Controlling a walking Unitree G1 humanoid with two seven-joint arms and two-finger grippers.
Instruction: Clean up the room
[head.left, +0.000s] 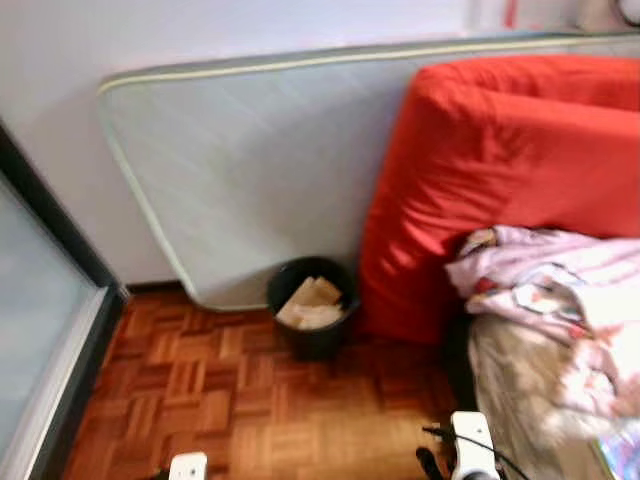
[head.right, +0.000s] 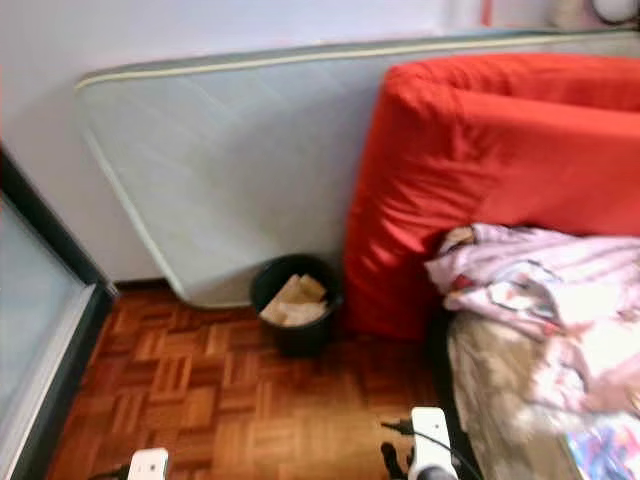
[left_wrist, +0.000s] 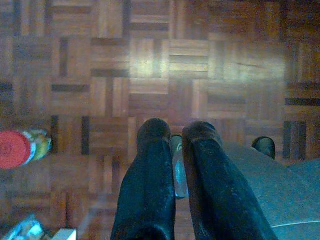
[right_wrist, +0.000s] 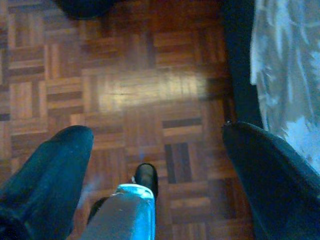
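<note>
Two grippers idle: left gripper (left_wrist: 172, 165) fingers together, right gripper (right_wrist: 150, 165) fingers apart, empty. Search step; bin (head.left: 312, 320) at 12 o'clock, next approach litter.

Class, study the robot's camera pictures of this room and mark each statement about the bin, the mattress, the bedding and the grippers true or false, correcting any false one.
1. The black waste bin holds crumpled paper. True.
2. The bin lies tipped over on the parquet floor. False: it stands upright.
3. A pale mattress leans on edge against the wall. True.
4. The big cushion beside the bin is blue. False: the cushion is red.
5. The right gripper has its jaws spread wide. True.
6. The left gripper has its jaws wide apart. False: they are nearly together.
</note>
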